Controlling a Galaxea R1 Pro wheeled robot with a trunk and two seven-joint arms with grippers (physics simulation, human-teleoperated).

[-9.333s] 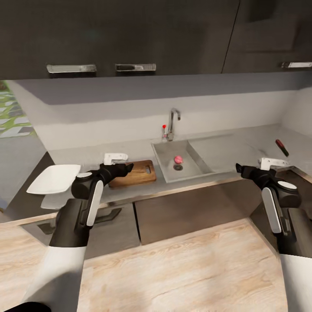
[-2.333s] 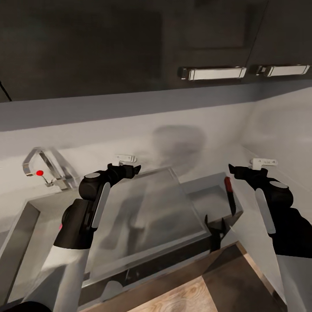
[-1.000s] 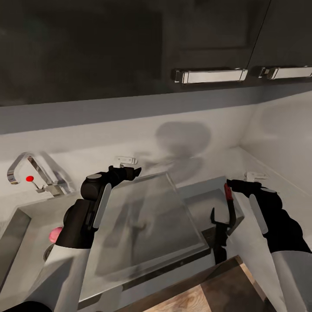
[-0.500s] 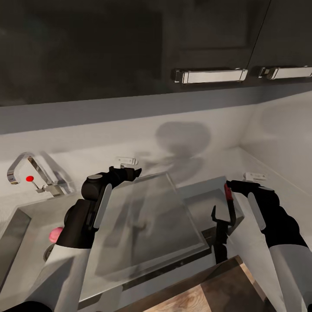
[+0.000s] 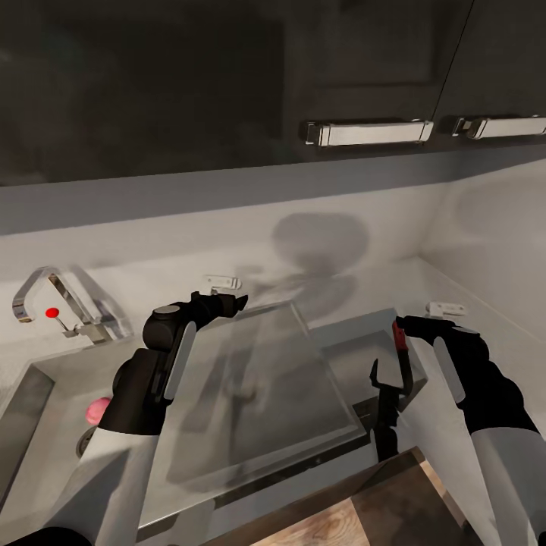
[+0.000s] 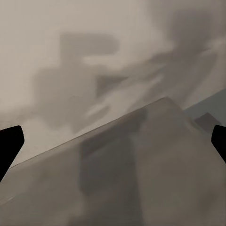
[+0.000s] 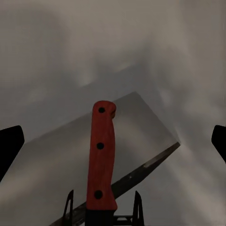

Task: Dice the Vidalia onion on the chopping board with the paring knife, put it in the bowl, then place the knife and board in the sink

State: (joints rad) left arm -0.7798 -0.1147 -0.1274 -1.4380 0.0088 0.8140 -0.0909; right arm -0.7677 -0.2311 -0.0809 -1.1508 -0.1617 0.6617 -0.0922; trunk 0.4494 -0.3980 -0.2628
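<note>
The paring knife [image 5: 400, 355] lies on the grey countertop [image 5: 350, 356] right of the steel drainboard [image 5: 250, 379], red handle toward the wall. My right gripper [image 5: 413, 324] is open, just above the handle end and not touching it. In the right wrist view the red handle [image 7: 101, 155] lies between the spread fingers of that gripper [image 7: 113, 143]. My left gripper [image 5: 231, 301] hangs open and empty over the drainboard's far edge [image 6: 132, 174]. The pinkish Vidalia onion [image 5: 95, 410] sits in the sink basin [image 5: 45, 394], partly behind my left arm. The chopping board and the bowl are out of view.
The chrome tap [image 5: 42, 292] with its red knob [image 5: 51, 312] stands behind the basin. A wall closes the counter on the right [image 5: 493, 250]. Dark upper cabinets with metal handles [image 5: 368, 133] hang overhead. A dark forked shape [image 5: 385, 402] shows by the counter's front edge.
The robot has come up to the counter and the view has turned right. My right gripper came down close to the knife handle. In the last half second nothing moves.
</note>
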